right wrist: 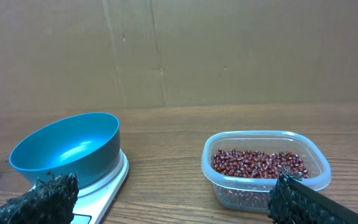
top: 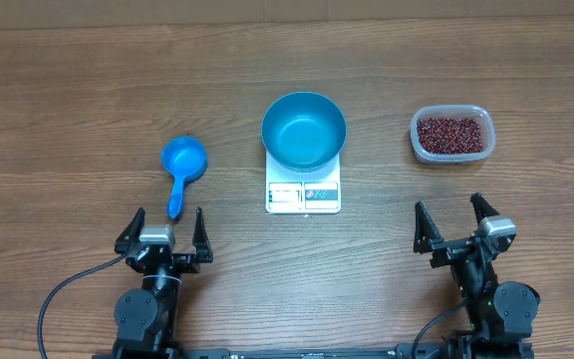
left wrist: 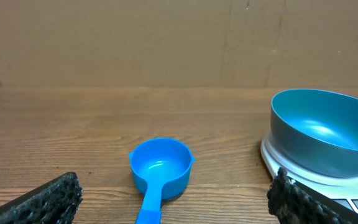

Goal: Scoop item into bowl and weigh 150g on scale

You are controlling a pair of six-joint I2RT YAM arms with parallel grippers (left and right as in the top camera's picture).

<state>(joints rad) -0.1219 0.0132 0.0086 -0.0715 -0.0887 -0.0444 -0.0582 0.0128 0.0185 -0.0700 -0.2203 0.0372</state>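
The left tool [top: 165, 221] and right tool [top: 449, 211] stand at the 6 o'clock edge of a wooden table [top: 68, 90], jaws spread wide, gripping nothing.

At centre, the round deep blue bowl [top: 304, 131] sits on the small flat white digital scale [top: 303, 195], its rim overhanging the platform at 12 o'clock. The dark red-brown beans [top: 451, 134] lie in a clear plastic tub [top: 450, 157] at 2 o'clock from the scale, well apart. A small blue handled scoop [top: 181, 160] lies at 9 o'clock, its handle pointing toward the left tool. Bare wood separates each tool from the things.
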